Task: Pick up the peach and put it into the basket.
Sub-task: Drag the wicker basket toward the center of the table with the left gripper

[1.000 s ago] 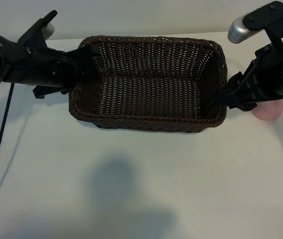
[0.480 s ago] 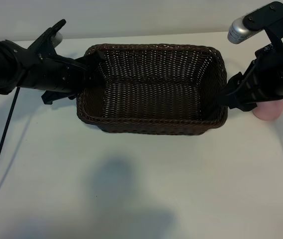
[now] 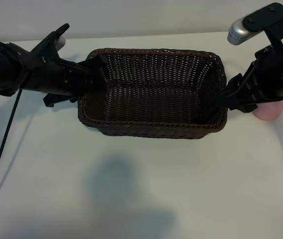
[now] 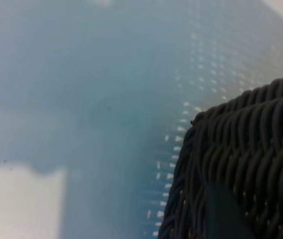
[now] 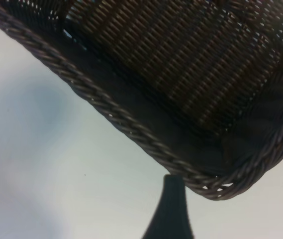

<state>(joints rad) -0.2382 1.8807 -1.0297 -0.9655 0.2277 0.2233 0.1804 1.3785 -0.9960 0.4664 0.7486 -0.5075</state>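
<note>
Peach half hidden behind right gripper (jaws apart), left gripper clamping basket rim

Both arms are being seen as bulky matte black housings. A thin black cable is being trailed from the left arm. A silver cylindrical camera is being carried above the right arm.

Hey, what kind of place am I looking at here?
Probably a robotics lab test bench: a plain white table, two black robot arms with the left gripper and right gripper at a wicker basket, and a peach.
</note>
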